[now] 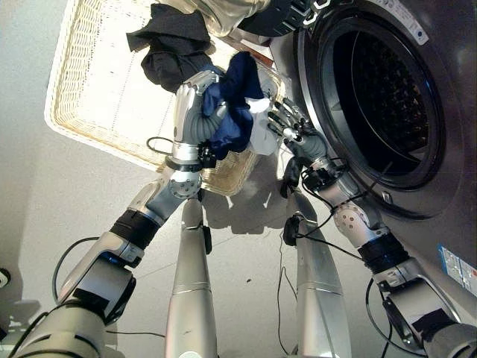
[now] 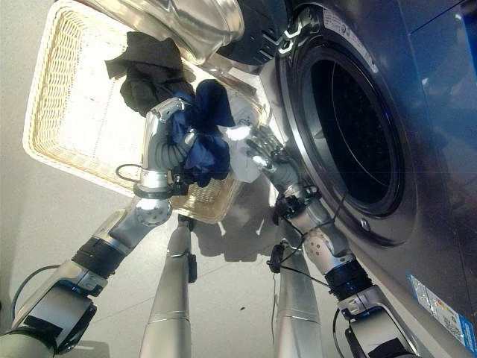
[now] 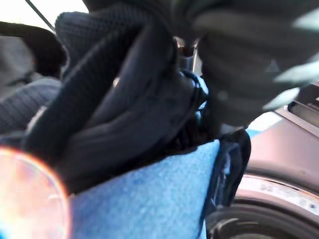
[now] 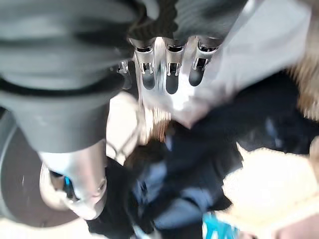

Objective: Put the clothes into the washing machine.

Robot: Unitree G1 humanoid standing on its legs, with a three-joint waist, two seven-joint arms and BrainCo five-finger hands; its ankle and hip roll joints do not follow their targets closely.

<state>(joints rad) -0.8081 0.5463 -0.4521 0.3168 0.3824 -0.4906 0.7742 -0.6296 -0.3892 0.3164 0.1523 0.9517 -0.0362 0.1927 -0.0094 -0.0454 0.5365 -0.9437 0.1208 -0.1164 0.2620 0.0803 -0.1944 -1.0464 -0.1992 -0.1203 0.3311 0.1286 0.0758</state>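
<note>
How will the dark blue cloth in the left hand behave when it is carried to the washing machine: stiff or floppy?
Probably floppy: the dark blue cloth bunches in folds and hangs below the left hand. It looks light, since one hand bears it. A trailing end might catch on the woven wicker basket or the washing machine's round door opening.

Dark navy clothes [image 3: 124, 114] bunch over blue cloth [image 3: 144, 204], beside the washing machine [image 3: 279, 149].
</note>
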